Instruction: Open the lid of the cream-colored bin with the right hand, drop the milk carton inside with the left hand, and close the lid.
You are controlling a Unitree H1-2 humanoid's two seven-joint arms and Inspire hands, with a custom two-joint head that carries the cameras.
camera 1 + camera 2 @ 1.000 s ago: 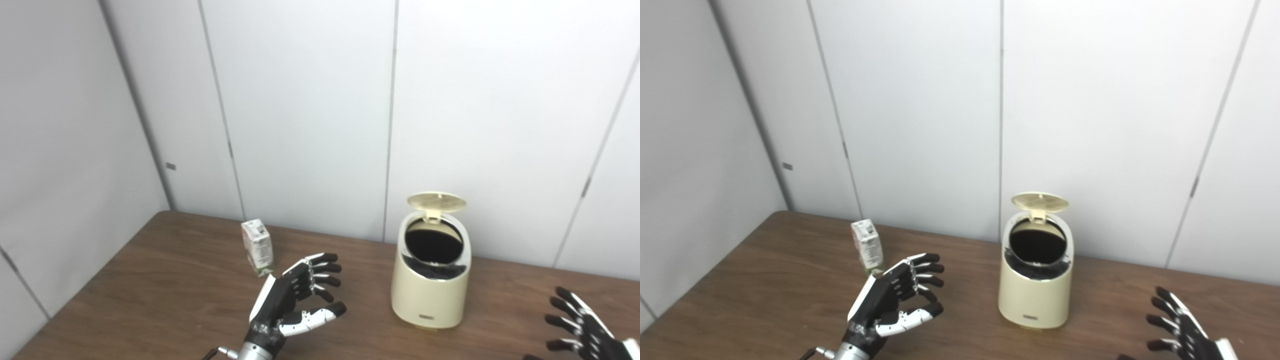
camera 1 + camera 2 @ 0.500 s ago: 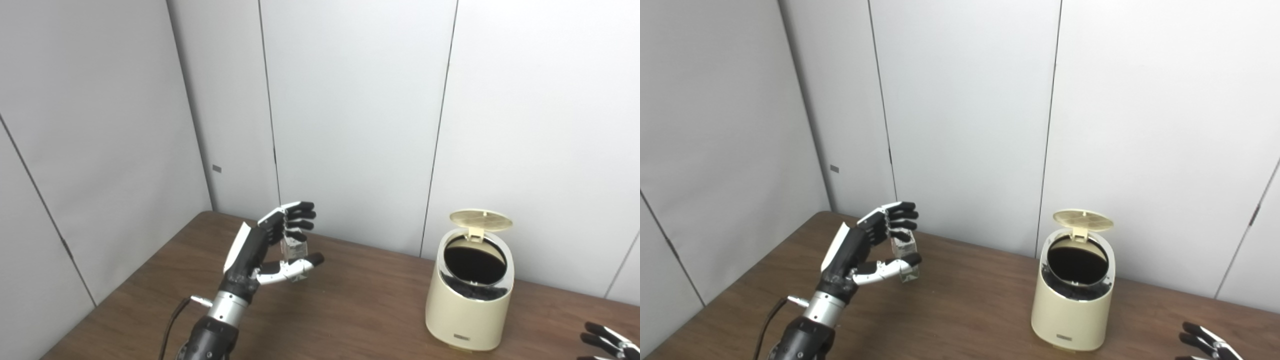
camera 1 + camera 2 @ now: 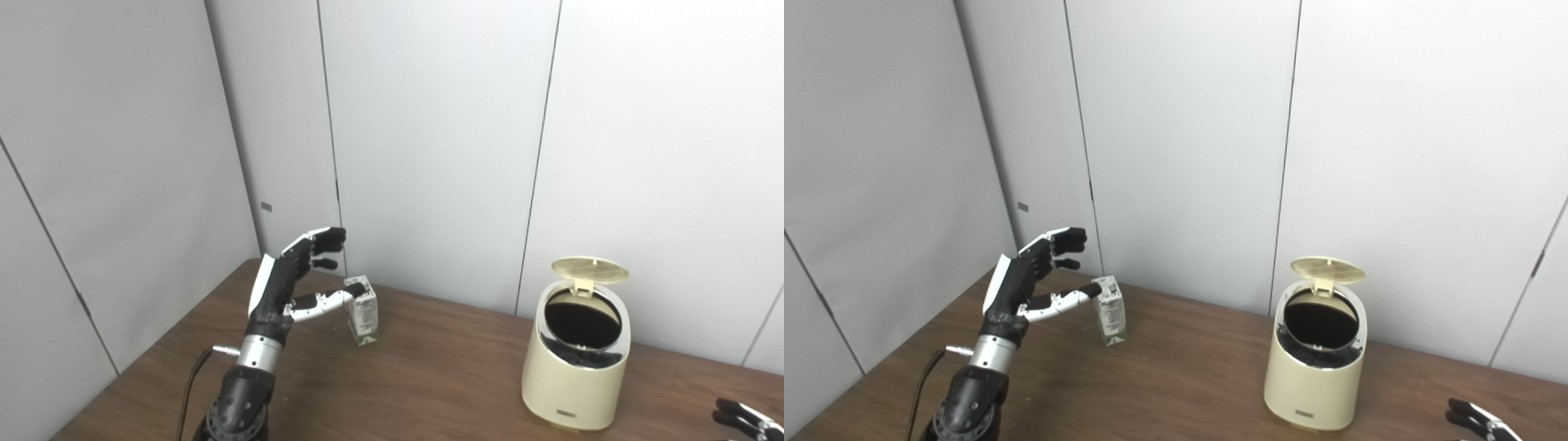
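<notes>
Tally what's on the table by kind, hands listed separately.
Milk carton: 1
Bin, cream-colored, lid up: 1
Total on the table: 2
Hands: 2, the left hand open beside the carton, the right hand only partly in view at the bottom corner.

The left hand point(image 3: 288, 282) is now up and to the left of the milk carton point(image 3: 362, 310). Half a second ago it was open at the carton, its fingers over the top; now they are mostly bunched together up and to the left of it, and only the thumb tip is at the carton's top corner. One second ago the hand was low, in front of the carton. The right hand point(image 3: 744, 418) now shows just its fingertips at the bottom corner.
</notes>
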